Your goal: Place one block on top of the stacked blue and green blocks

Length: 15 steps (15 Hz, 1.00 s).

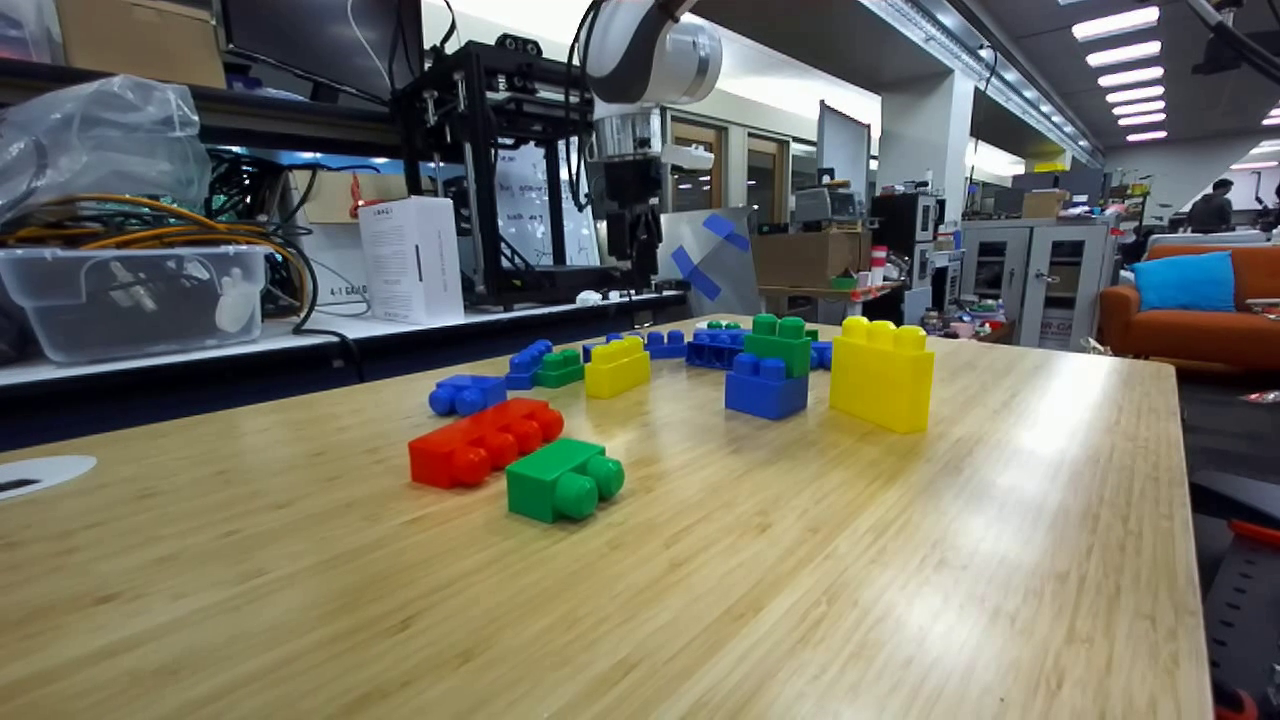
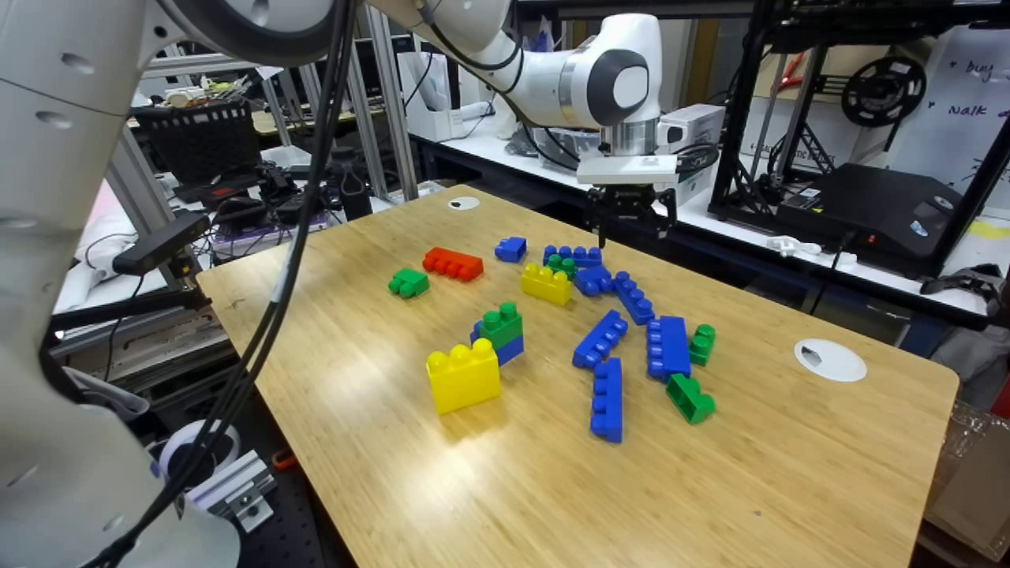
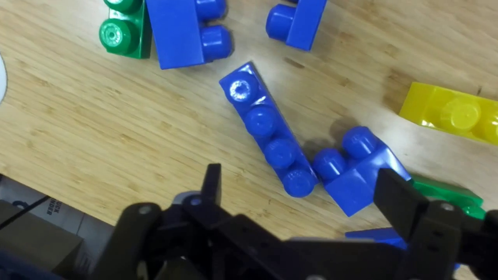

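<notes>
The stacked blue and green blocks stand in both exterior views, with a green brick [image 1: 778, 350] on top of a blue brick [image 1: 766, 392]; in an exterior view that green top [image 2: 502, 325] shows two studs. My gripper [image 2: 633, 227] hangs high over the table's far side, fingers spread and nothing between them. Below it in the wrist view [image 3: 299, 171] lie a four-stud blue block [image 3: 268, 124] and a two-stud blue block [image 3: 354, 190], the latter partly behind a finger. Which loose block is meant cannot be told. The stack is outside the wrist view.
A large yellow block [image 2: 464, 380] stands close beside the stack. Loose on the table [image 2: 757, 473] are a smaller yellow block [image 2: 546, 285], a red block [image 2: 452, 264], a green block [image 2: 409, 282] and several more blue and green ones. A shelf with a 3D printer [image 1: 490, 180] runs behind.
</notes>
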Each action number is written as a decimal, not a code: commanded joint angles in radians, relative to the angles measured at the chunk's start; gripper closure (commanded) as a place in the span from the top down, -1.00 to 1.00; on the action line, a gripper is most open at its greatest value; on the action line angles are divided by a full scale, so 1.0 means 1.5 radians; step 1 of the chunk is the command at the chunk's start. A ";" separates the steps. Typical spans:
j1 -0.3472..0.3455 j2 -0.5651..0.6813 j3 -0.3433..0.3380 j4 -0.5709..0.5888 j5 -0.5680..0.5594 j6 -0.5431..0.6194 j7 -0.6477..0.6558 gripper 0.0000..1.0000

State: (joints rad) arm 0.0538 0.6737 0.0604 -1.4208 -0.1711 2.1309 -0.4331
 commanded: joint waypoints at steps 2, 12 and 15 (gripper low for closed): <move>-0.039 0.009 0.035 -0.020 0.012 0.030 -0.108 1.00; -0.050 0.059 0.033 -0.003 -0.001 0.039 -0.235 1.00; -0.048 0.063 0.031 -0.003 -0.003 0.038 -0.261 1.00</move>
State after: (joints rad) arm -0.0054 0.7564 0.0938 -1.4351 -0.1676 2.1758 -0.7737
